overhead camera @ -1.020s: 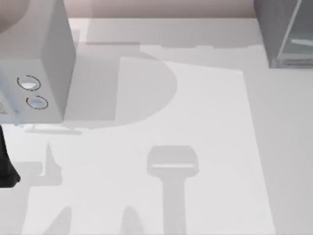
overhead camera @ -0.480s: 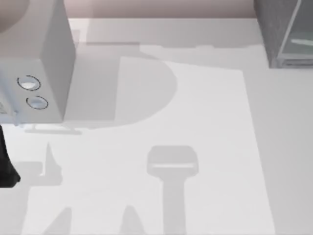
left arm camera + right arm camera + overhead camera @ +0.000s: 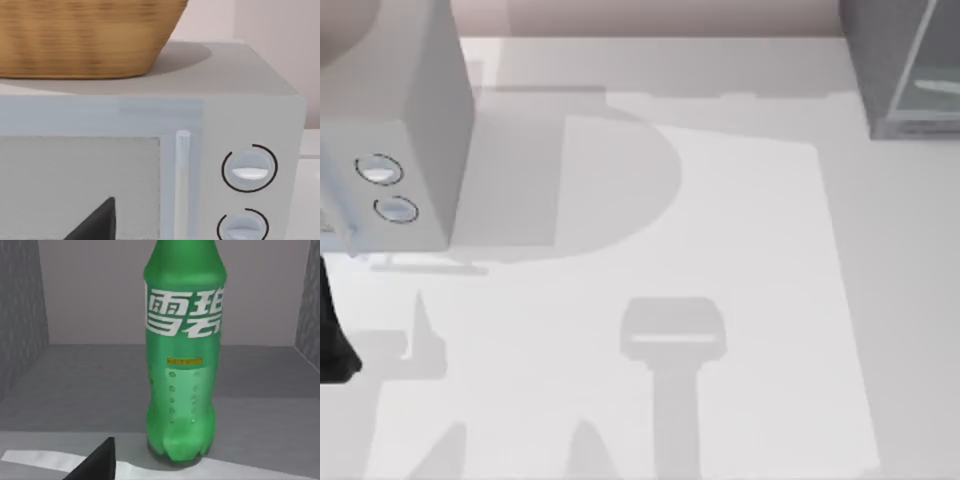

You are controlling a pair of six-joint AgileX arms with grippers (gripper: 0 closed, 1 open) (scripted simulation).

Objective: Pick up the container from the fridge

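Note:
The container (image 3: 184, 365) is a bright green bottle with white lettering, standing upright on the fridge's dark grey floor (image 3: 75, 390), close in front of my right wrist camera. One black finger (image 3: 97, 465) of my right gripper shows beside the bottle's base and apart from it. Nothing presses against its inner face, so the gripper is open and empty. In the top view the fridge (image 3: 900, 70) stands at the back right corner. My left arm (image 3: 332, 340) is parked at the left edge, its black finger (image 3: 97, 222) facing the microwave door, open.
A light grey microwave (image 3: 410, 130) with two round dials (image 3: 249, 169) stands at the back left, with a wicker basket (image 3: 85, 35) on top of it. The fridge's grey side walls (image 3: 20, 315) close in on both sides of the bottle.

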